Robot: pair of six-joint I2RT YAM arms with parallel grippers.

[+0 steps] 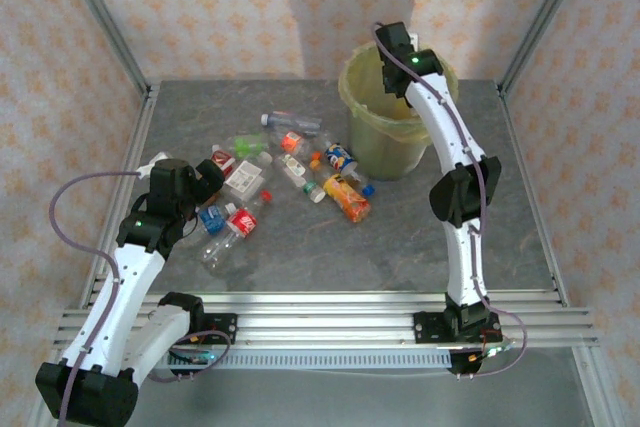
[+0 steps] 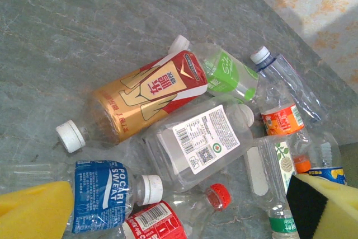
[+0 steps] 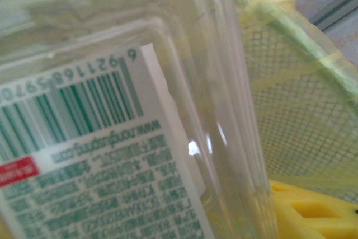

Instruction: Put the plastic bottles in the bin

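Holding barcoded bottle (image 3: pixel 106 138) over bin (image 1: pixel 385 144), right pincer (image 1: pixel 385 35)

Probably a lab test cell, aluminium frame (image 1: pixel 107 22), patterned wall panels (image 1: pixel 210 7)

Left arm (image 1: pixel 115 297) and right arm (image 1: pixel 442 122), white tubular links, black joint housings (image 1: pixel 455 197), green indicator lights (image 1: pixel 414 60), lavender cable (image 1: pixel 53 215) looping from the left arm, black bases (image 1: pixel 85 392), yellow foam pads (image 2: pixel 33 211) with black backing on the left tool (image 2: pixel 179 214).
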